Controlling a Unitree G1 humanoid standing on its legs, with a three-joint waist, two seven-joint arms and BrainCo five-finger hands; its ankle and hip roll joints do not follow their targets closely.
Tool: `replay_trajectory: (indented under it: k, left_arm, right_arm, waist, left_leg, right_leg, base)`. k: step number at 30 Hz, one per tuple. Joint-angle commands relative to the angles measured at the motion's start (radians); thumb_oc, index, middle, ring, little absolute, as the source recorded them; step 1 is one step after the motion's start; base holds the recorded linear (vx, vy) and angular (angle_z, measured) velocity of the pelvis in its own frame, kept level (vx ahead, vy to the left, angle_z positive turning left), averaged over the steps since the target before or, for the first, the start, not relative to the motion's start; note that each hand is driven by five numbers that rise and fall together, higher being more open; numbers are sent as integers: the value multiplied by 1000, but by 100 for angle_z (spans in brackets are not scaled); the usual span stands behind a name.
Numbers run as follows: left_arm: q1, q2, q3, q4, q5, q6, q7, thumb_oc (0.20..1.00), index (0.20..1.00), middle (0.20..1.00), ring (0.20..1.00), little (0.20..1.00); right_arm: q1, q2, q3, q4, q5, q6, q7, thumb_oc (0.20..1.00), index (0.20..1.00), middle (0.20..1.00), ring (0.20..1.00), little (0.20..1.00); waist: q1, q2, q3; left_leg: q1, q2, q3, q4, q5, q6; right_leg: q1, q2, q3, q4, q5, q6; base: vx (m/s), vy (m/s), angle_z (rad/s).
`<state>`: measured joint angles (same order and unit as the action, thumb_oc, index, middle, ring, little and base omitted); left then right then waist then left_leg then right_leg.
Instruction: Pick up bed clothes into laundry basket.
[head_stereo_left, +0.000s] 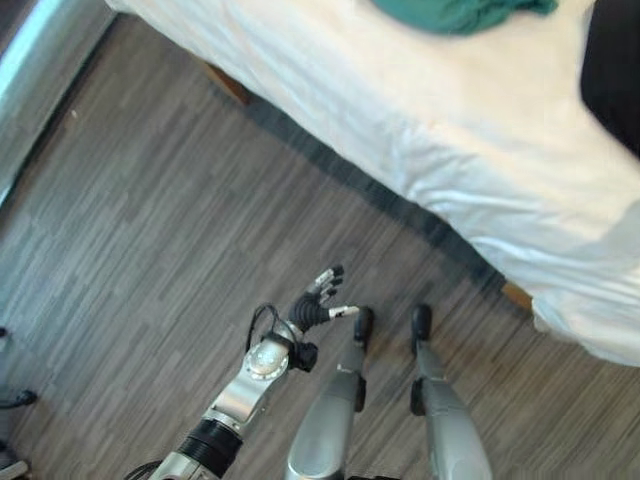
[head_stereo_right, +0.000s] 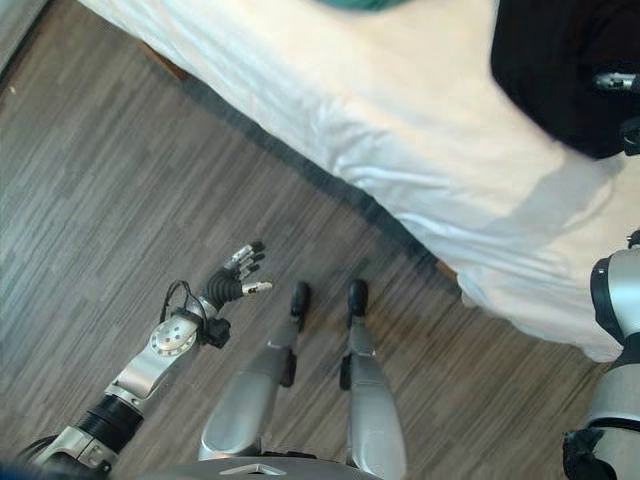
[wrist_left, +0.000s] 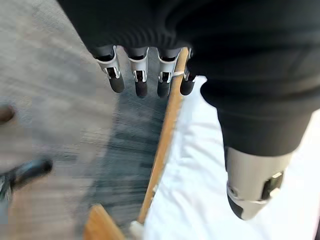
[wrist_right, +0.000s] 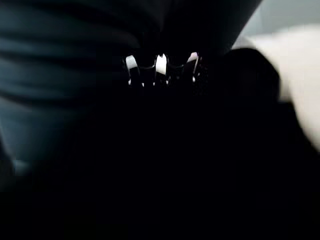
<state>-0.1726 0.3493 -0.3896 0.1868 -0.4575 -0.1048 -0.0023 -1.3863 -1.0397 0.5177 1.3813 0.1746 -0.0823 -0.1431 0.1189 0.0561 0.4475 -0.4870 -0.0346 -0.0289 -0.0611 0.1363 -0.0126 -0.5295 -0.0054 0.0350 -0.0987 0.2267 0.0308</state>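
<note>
Left hand (head_stereo_left: 318, 300): nearest, fingers spread, empty above wood floor (head_stereo_left: 130, 230). Right hand (head_stereo_right: 618, 82): at black garment (head_stereo_right: 560, 70) on bed (head_stereo_right: 400, 130); grip unreadable. Garment likely soft, light; gather a central fold.

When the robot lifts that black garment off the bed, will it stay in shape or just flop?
The black garment lies slumped in soft folds on the white sheet, so it would probably droop and hang. It looks light, likely bunching easily. The right hand is at it; its grip is unclear.
</note>
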Motion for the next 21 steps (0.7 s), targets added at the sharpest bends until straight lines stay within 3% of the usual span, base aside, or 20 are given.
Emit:
replay_trajectory:
  k: [1, 5, 6, 9, 13, 15, 16, 17, 19, 20, 21]
  left_arm:
    - [1, 6, -25, -106, -50, -44, 11, 1000, 1000, 1000, 1000, 1000]
    - [-17, 2, -17, -99, -70, -52, 17, 1000, 1000, 1000, 1000, 1000]
    - [-24, 5, -12, -95, -73, -55, 19, 1000, 1000, 1000, 1000, 1000]
    - [-52, 13, 3, -67, -54, -64, 29, 1000, 1000, 1000, 1000, 1000]
    - [-69, 28, 38, -54, -25, -73, 51, 1000, 1000, 1000, 1000, 1000]
    - [-75, 54, 105, -43, -3, -78, 78, 1000, 1000, 1000, 1000, 1000]
    - [-83, 60, 122, -34, -5, -79, 83, 1000, 1000, 1000, 1000, 1000]
    - [-86, 69, 110, -34, -5, -79, 83, 1000, 1000, 1000, 1000, 1000]
    - [-119, 97, 154, -5, 2, -74, 93, 1000, 1000, 1000, 1000, 1000]
    - [-123, 102, 144, -5, 2, -74, 93, 1000, 1000, 1000, 1000, 1000]
    - [-152, 129, 144, 11, 20, -71, 98, 1000, 1000, 1000, 1000, 1000]
  right_arm:
    - [7, 3, 104, 63, -39, 54, 70, 1000, 1000, 1000, 1000, 1000]
    - [36, 7, 123, 74, -98, 59, 86, 1000, 1000, 1000, 1000, 1000]
    - [43, 0, 151, 63, -139, 58, 92, 200, 200, 200, 200, 200]
    - [76, -37, 257, 10, -340, 52, 65, 200, 200, 200, 200, 200]
    - [157, -79, 265, -129, -423, 59, 37, 200, 200, 200, 200, 200]
    - [363, -195, 124, -488, -453, 60, -23, 200, 200, 200, 200, 200]
    - [444, -220, 48, -552, -444, 62, -36, 200, 200, 200, 200, 200]
    - [490, -223, 2, -567, -449, 66, -36, 200, 200, 200, 200, 200]
    - [770, -252, -265, -791, -431, 76, -51, 200, 200, 200, 200, 200]
    - [818, -251, -311, -808, -435, 80, -49, 200, 200, 200, 200, 200]
    - [998, -229, -489, -888, -423, 80, -53, 200, 200, 200, 200, 200]
  waist:
    - [1, -4, -43]
    - [-5, -1, -43]
    - [-11, -2, -42]
    - [-34, -6, -42]
    - [-66, -16, -45]
    - [-120, -30, -54]
    - [-139, -29, -56]
    - [-129, -35, -54]
    - [-192, -33, -69]
    - [-183, -37, -67]
    - [-193, -39, -76]
  left_leg:
    - [4, -20, -60, -26, 64, -57]
    - [28, -24, -61, -26, 63, -56]
    - [35, -26, -63, -26, 63, -55]
    - [58, -32, -69, -26, 61, -56]
    - [89, -37, -73, -26, 54, -56]
    - [142, -35, -70, -26, 37, -52]
    - [158, -33, -70, -26, 33, -51]
    - [162, -34, -72, -26, 33, -51]
    - [208, -25, -65, -26, 19, -50]
    - [211, -26, -68, -26, 19, -50]
    - [234, -20, -67, -26, 13, -49]
  right_leg:
    - [12, -7, 50, 11, 39, 79]
    - [29, -7, 55, 11, 34, 72]
    - [36, -9, 56, 11, 32, 68]
    - [61, -15, 55, 11, 22, 60]
    - [92, -18, 52, 11, 10, 52]
    - [142, -22, 49, 13, -6, 38]
    - [152, -23, 44, 27, -17, 33]
    - [157, -23, 42, 27, -18, 33]
    - [171, -14, 40, 99, -65, 21]
    - [173, -14, 38, 102, -68, 21]
    - [190, -9, 36, 122, -91, 17]
  base:
    - [46, -17, -2]
    - [35, -1, 1]
    - [31, 2, 0]
    - [0, 0, 0]
    - [19, 3, 5]
    - [78, -23, 4]
    - [56, -19, 0]
    - [38, -6, -3]
    - [58, -19, 2]
    - [81, -36, 25]
    - [91, -34, 27]
